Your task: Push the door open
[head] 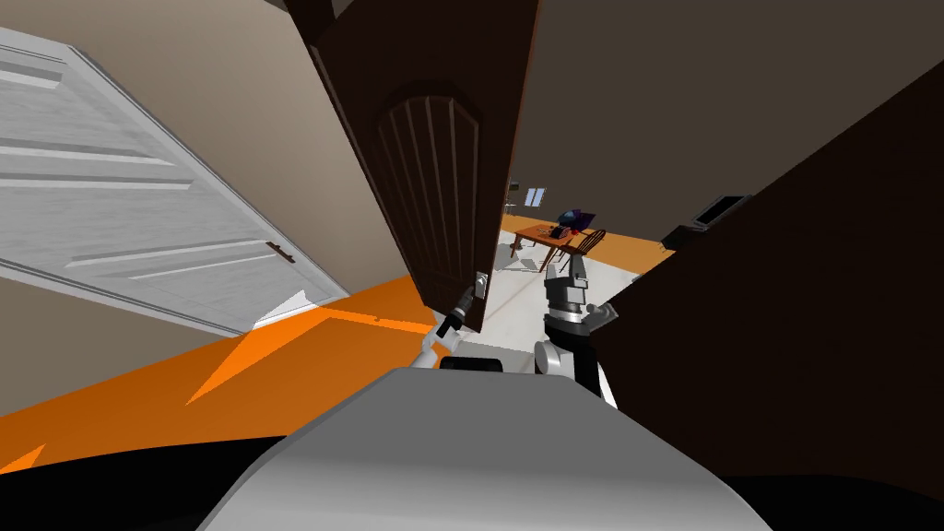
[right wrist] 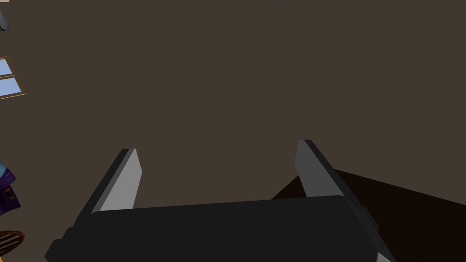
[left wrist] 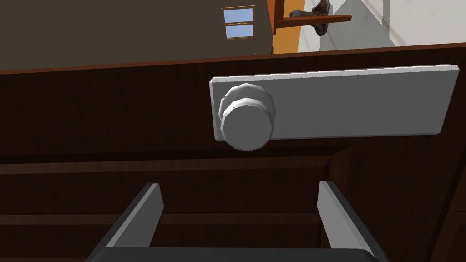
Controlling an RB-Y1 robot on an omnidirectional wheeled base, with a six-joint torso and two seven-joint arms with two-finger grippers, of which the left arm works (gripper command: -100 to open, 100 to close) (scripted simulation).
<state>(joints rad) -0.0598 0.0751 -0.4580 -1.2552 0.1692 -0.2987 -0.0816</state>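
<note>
Dark brown wood dead ahead: the tall dark brown wooden door with the arched ribbed panel (head: pixel 433 166) stands part-way ajar. Its free edge is just past the round grey knob (left wrist: pixel 248 120), and beyond that edge shows a slice of pale and orange floor (head: pixel 521 290). The knob sits at one end of a long flat grey plate (left wrist: pixel 355 102), whose long axis runs alongside the door's free edge. Now the left gripper (left wrist: pixel 239 186): fingers spread wide, nothing between them, pointed square at the door face. The knob lies straight ahead of it, just beyond the fingertips and lined up with the gap. From the head camera, the left gripper (head: pixel 466 304) is right up beside the knob's plate; whether it actually touches the wood I cannot tell. The right gripper (head: pixel 576 265) is held up well to the far side of the knob, past the door's edge in the opening, and it too is wide open and empty. So the left arm is plainly the nearer one, and my read is that the push comes from there. Pressing forward on the wood next to the knob, near the free edge where leverage is best, should swing the door away. The risk I see is a finger snagging on the knob.
</note>
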